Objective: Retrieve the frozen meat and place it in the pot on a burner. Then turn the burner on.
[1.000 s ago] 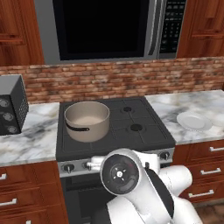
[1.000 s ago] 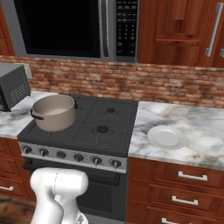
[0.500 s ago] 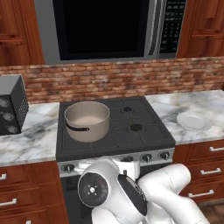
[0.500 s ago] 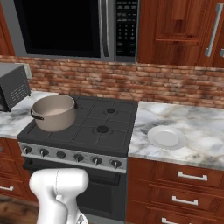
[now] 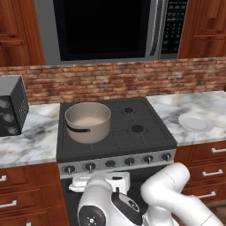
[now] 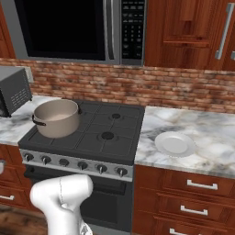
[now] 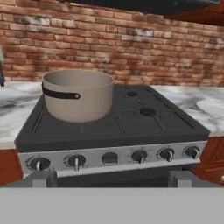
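Observation:
The pot (image 5: 87,121) is wide, round and beige-grey with a dark curved side handle. It stands on the front left burner of the black stove (image 5: 132,137), and what I see of its pale inside is bare. It also shows in the right base view, pot (image 6: 57,117), and the hand view, pot (image 7: 78,94). My gripper (image 7: 111,180) hangs low in front of the stove's knob panel (image 7: 109,157), facing it, open, with nothing between its fingers. The frozen meat is out of view.
A white plate (image 5: 195,122) lies on the marble counter right of the stove. A dark boxy appliance (image 5: 11,106) stands on the left counter. A microwave (image 5: 106,28) hangs above the stove, a brick wall behind. Wooden drawers (image 6: 197,186) sit below the counters.
In the left base view my arm has swung down and to the left, bringing the hand lower before the stove front. Pot and plate have not moved.

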